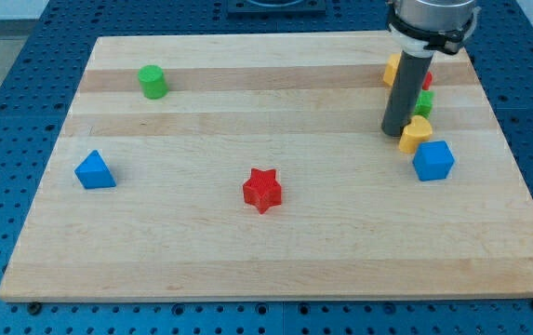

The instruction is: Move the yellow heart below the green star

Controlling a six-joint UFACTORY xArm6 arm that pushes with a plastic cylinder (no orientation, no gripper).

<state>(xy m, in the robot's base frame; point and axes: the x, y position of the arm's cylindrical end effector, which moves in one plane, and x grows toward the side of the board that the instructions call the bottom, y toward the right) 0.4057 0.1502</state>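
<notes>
the tip (395, 133), a plain rod with no jaws, sits just left of the yellow heart (416, 134), below the green star (423, 102).

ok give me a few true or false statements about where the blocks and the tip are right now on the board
1. My tip is right beside the yellow heart, on the heart's left in the view. True.
2. The red star lies at the view's top right. False: it sits near the middle of the board, toward the view's bottom.
3. The blue cube sits just below the yellow heart in the view. True.
4. The green cylinder is next to the blue cube. False: it stands alone at the view's upper left.
5. The blue triangular block is at the view's left. True.
6. The green star is fully visible. False: the rod hides part of it.
</notes>
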